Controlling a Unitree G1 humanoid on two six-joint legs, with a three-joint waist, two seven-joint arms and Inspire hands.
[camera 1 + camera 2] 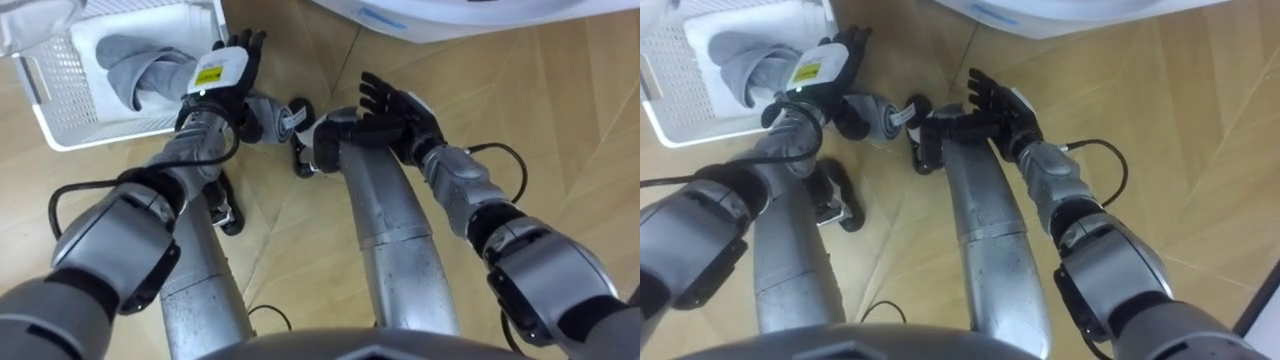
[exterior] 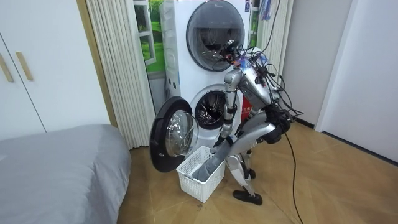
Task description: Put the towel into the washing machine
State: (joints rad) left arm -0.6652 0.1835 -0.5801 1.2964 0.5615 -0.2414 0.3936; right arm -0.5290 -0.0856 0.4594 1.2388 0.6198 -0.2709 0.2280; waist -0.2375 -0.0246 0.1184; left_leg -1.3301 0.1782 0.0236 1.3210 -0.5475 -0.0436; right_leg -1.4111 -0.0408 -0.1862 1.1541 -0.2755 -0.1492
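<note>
Low, left hand (image 1: pixel 222 72) (yellow-labelled) at towel (image 1: pixel 135 68).

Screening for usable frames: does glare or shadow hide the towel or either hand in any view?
Left eye view: no; the grey towel in the white basket is evenly lit, and the left hand and right hand, both open, stand out plainly. Room view: the open washer door carries reflections, and the drum behind is dim.
</note>
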